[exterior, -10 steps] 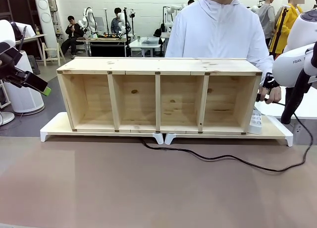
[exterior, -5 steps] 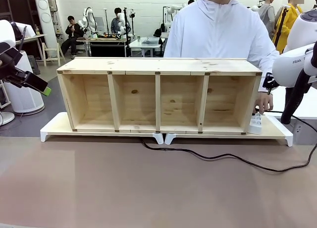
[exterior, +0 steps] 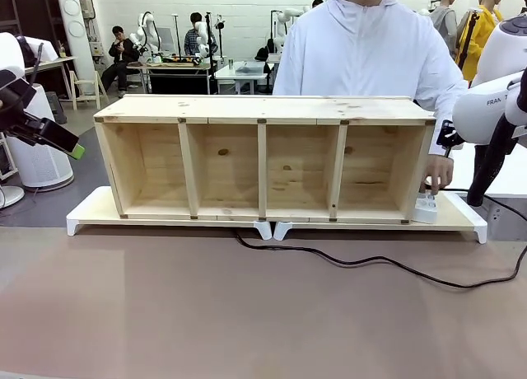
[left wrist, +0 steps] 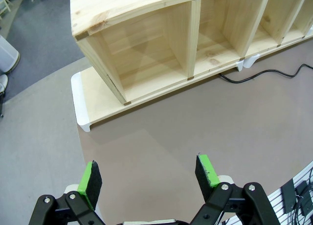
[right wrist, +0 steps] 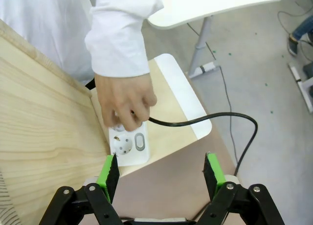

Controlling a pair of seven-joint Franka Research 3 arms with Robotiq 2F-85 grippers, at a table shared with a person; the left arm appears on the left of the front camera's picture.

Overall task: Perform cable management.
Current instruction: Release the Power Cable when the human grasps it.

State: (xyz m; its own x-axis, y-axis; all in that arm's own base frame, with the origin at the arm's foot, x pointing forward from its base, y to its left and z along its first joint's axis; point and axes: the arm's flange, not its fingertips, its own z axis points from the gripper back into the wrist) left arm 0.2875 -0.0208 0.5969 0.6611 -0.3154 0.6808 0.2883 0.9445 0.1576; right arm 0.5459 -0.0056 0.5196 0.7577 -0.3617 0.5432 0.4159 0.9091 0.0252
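- Since a second ago, the person's hand (right wrist: 123, 101) has dropped onto the power strip (right wrist: 128, 144); both my arms have held still.
- Right gripper (right wrist: 160, 171) hangs released, empty, above that strip at lower centre.
- Left gripper (left wrist: 149, 173) likewise spread wide over bare table (left wrist: 195, 122).
- From the hand, the cable (exterior: 370, 263) trails across the front view's lower right.
- Reaching in now, I'd risk pinching fingers.
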